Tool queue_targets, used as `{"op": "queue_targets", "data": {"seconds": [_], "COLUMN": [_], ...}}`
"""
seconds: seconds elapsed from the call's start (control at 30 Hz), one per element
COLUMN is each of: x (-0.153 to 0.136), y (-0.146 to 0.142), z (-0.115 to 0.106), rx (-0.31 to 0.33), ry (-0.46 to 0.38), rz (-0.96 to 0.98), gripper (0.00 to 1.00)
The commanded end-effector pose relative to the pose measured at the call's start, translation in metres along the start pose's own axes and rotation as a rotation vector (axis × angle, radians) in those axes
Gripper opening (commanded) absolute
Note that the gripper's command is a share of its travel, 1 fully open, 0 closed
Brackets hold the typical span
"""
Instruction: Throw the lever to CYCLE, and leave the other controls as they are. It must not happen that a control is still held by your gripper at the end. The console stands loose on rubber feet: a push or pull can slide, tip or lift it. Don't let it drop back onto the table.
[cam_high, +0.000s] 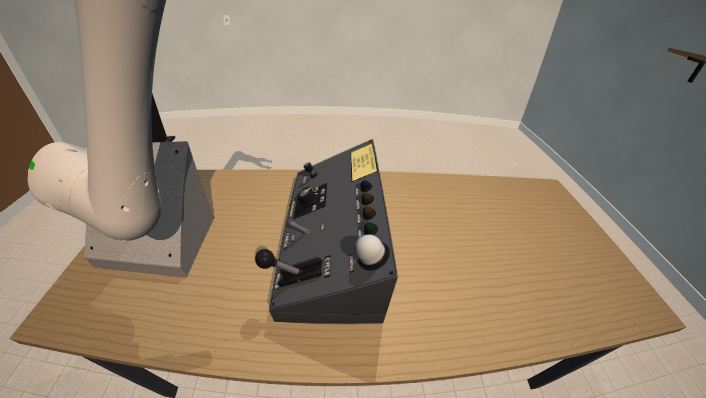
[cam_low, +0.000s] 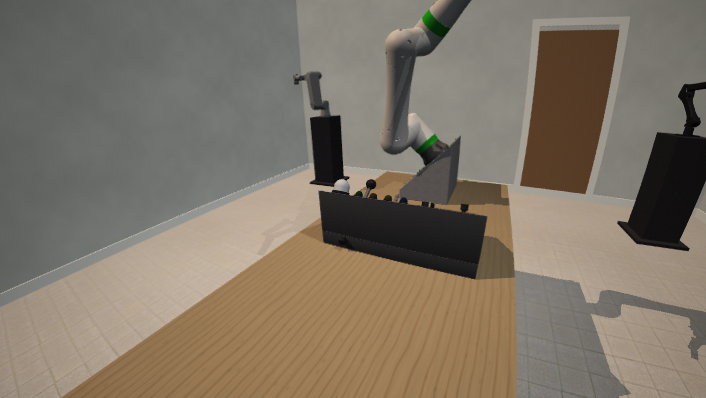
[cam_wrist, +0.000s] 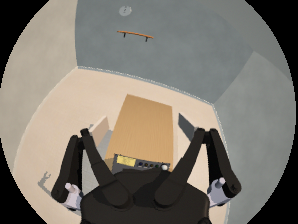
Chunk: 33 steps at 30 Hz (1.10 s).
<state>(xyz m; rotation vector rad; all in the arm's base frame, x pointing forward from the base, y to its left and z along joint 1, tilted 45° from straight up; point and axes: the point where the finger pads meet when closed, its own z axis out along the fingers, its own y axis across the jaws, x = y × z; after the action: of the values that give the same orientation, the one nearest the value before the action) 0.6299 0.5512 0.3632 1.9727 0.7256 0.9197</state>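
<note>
The dark sloped console stands on the wooden table. Its lever has a black ball knob and leans to the left end of its slot, away from the CYCLE label. My gripper is open and empty, high above the table. It is out of the top and exterior views. In the wrist view the console is small and far below, between the fingers. From the exterior view I see the console's back with the lever knob poking above it.
On the console are a white mushroom button, a column of coloured buttons, a rotary selector, a small toggle and a yellow plate. The arm's grey pedestal stands left of the console.
</note>
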Motion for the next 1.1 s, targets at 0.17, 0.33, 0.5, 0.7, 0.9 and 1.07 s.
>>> {"op": "queue_targets", "data": {"seconds": [0.17, 0.33, 0.5, 0.7, 0.9, 1.07], "x": [-0.001, -0.024, -0.024, -0.024, -0.055, -0.055], "y": [0.002, 0.028, 0.028, 0.028, 0.052, 0.052], "z": [0.0, 0.011, 0.011, 0.011, 0.022, 0.022], "rx": [0.0, -0.019, -0.019, -0.019, -0.034, -0.034], "ry": [0.011, -0.011, -0.011, -0.011, -0.036, -0.036], "rz": [0.001, 0.006, 0.006, 0.006, 0.013, 0.013], "gripper": [1.0, 1.0, 1.0, 1.0, 1.0, 1.0]}}
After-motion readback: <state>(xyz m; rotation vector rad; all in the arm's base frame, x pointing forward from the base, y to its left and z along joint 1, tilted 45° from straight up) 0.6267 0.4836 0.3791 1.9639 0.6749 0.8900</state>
